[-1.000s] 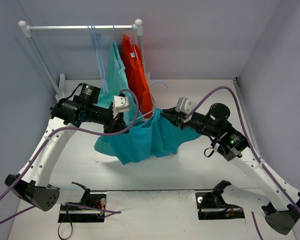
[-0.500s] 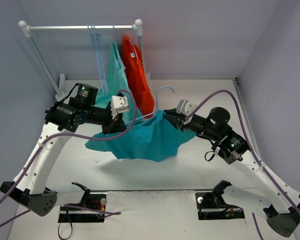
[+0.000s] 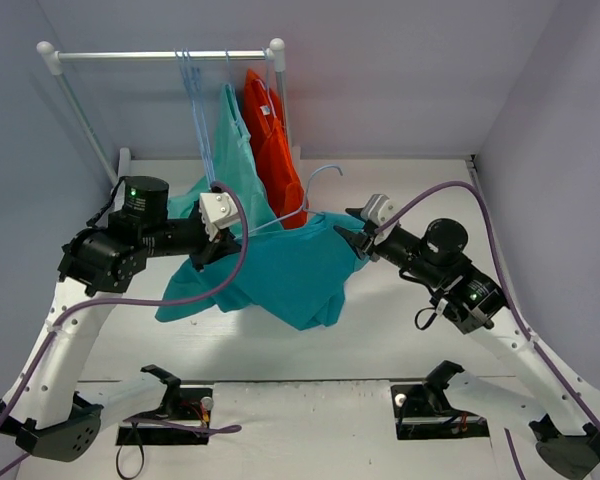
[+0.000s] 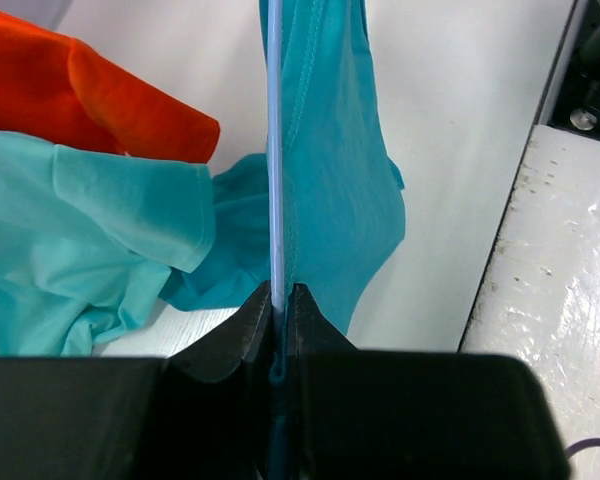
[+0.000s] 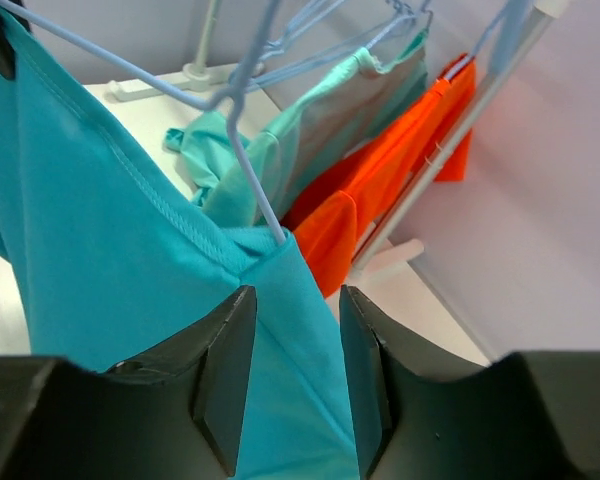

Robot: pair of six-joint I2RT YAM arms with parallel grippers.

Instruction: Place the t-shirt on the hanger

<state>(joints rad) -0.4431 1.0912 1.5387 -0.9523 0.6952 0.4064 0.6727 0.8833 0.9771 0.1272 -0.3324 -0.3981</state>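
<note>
The deep teal t-shirt (image 3: 290,270) hangs in the air between both arms, draped over the pale-blue hanger (image 3: 280,215), whose hook (image 3: 323,172) curls to the right, away from the rack. My left gripper (image 3: 204,252) holds its left end. In the left wrist view the gripper (image 4: 278,292) is shut on the hanger wire (image 4: 276,150) with teal t-shirt cloth (image 4: 340,150) pinched alongside. My right gripper (image 3: 359,238) is at the shirt's right shoulder. In the right wrist view the fingers (image 5: 225,370) stand apart, the t-shirt (image 5: 110,260) fills the gap between them, and the hanger wire (image 5: 252,180) enters the collar.
A white rack rail (image 3: 160,56) at the back carries spare blue hangers (image 3: 192,90), a mint-green garment (image 3: 232,150) and an orange garment (image 3: 270,140), both close behind the shirt. The rack's post (image 5: 450,140) stands right of the orange garment (image 5: 400,150).
My left gripper has swung left with the hanger's end. The right gripper has shifted right. The shirt is stretched wider between them and hangs lower on the left.
</note>
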